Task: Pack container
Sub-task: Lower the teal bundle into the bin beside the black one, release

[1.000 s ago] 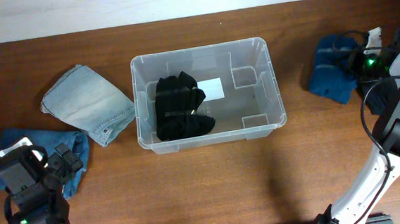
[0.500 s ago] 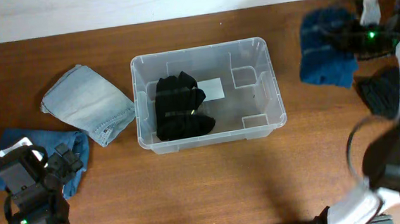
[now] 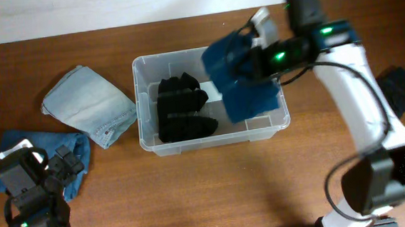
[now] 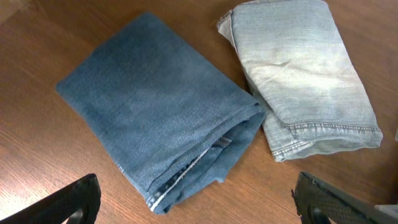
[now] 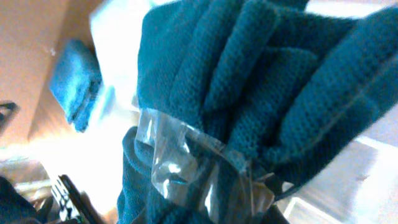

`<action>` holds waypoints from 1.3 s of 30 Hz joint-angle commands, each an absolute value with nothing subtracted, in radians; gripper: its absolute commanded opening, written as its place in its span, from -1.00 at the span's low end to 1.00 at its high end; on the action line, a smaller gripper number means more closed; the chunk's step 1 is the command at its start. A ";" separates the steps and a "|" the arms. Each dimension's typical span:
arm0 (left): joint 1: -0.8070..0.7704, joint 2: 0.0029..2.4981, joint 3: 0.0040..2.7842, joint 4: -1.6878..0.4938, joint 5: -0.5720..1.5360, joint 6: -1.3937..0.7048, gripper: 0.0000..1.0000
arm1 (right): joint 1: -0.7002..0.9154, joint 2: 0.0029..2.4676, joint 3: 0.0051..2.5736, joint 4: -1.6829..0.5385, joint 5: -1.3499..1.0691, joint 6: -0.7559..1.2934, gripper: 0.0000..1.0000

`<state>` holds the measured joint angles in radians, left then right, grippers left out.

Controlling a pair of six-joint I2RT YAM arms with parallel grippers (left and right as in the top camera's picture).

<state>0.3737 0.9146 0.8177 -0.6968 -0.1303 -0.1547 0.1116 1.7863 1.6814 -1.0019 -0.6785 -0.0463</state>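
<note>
Two garments matter here. A folded black garment (image 3: 182, 108) fills the left half of the container (image 3: 143, 103), whose long axis runs left to right at mid-table. The right gripper (image 3: 258, 56) is clamped on a blue knit garment (image 3: 240, 82) hanging directly above the free right half. I judge nothing blocks the drop. The left gripper (image 4: 199, 202), fingers apart, hovers near-left over folded dark-blue jeans (image 4: 155, 118), beside light denim (image 4: 305, 74).

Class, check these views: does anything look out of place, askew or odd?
Only the blue knit garment: it hangs bunched from the right gripper above the container's right half, not folded flat like the black garment inside. Nothing spilled or damaged.
</note>
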 commanded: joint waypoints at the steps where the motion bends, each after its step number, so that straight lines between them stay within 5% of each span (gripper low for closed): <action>1: 0.381 0.917 0.839 -0.698 -0.120 -0.164 0.99 | 0.130 1.815 1.553 -0.915 -0.677 -0.018 -0.89; 5: 0.381 0.917 0.839 -0.698 -0.119 -0.164 0.99 | 0.130 1.864 1.427 -0.790 -0.665 -0.018 -0.84; 7: 0.381 0.917 0.839 -0.697 -0.119 -0.165 0.99 | 0.130 1.876 1.408 -0.747 -0.653 -0.019 -0.55; 9: 0.381 0.917 0.839 -0.698 -0.119 -0.165 0.99 | 0.136 1.874 1.415 -0.701 -0.642 -0.022 0.79; 10: 0.381 0.917 0.839 -0.697 -0.119 -0.164 0.99 | 0.139 1.871 1.435 -0.706 -0.638 -0.021 0.97; 22: 0.381 0.917 0.839 -0.697 -0.119 -0.164 0.99 | 0.231 1.801 1.693 -0.887 -0.511 -0.109 0.97; 23: 0.381 0.917 0.839 -0.697 -0.119 -0.164 0.99 | 0.245 1.801 1.694 -0.889 -0.510 -0.124 0.81; 25: 0.381 0.917 0.839 -0.698 -0.119 -0.164 0.99 | 0.267 1.811 1.689 -0.910 -0.455 -0.126 -0.30; 27: 0.381 0.917 0.839 -0.698 -0.119 -0.164 0.99 | 0.289 1.834 1.672 -0.937 -0.350 -0.109 -0.83; 39: 0.381 0.917 0.839 -0.697 -0.119 -0.164 0.99 | 0.287 1.983 1.441 -0.921 -0.173 -0.086 -0.81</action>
<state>0.3737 0.9146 0.8177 -0.6968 -0.1303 -0.1547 0.2985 1.9629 1.4578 -0.9092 -0.2588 -0.0868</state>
